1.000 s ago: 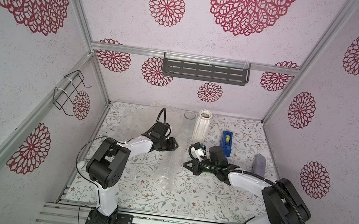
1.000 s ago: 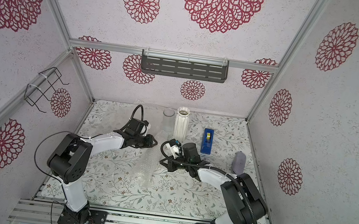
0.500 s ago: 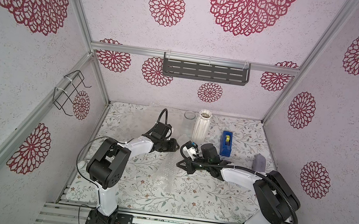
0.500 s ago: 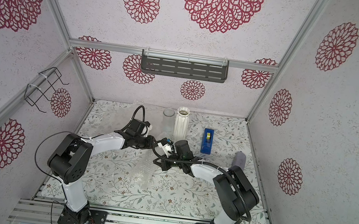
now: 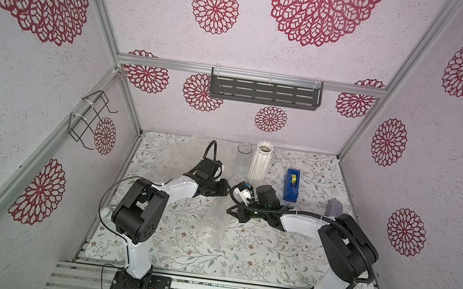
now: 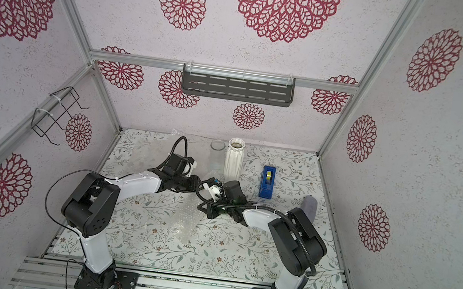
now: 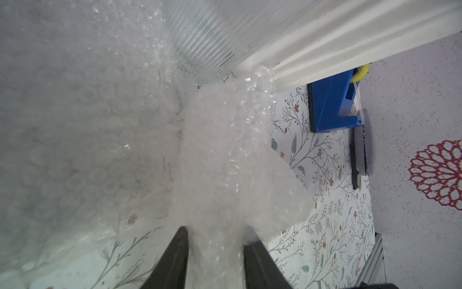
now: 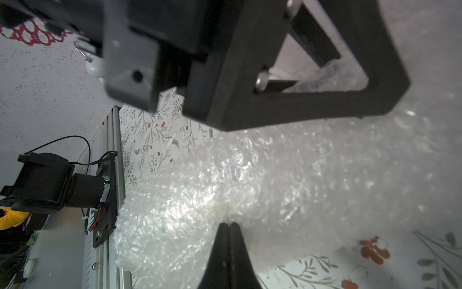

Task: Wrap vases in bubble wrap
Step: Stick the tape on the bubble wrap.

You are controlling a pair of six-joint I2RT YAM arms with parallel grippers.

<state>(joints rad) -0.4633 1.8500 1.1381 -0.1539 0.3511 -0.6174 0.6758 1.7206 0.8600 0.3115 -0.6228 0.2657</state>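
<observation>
Two stand bare beyond the fingers (image 7: 176, 257): the glass vase (image 5: 241, 164) and the white vase (image 5: 260, 167). Left gripper (image 7: 216, 236) squeezes bunched bubble wrap (image 7: 225, 150); right gripper (image 8: 228, 226), fingers pressed together, pinches it too. Wrapping looks barely started.

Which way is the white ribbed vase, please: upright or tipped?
Upright: the white ribbed vase stands on its base, mouth up, in both top views.

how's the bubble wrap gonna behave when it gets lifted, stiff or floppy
Probably floppy: the bubble wrap crumples into a bunch in the left gripper instead of lying flat. Likely light for its size, being thin film with air bubbles. Its glossy surface could slip from the narrow pinch of the right gripper.
</observation>
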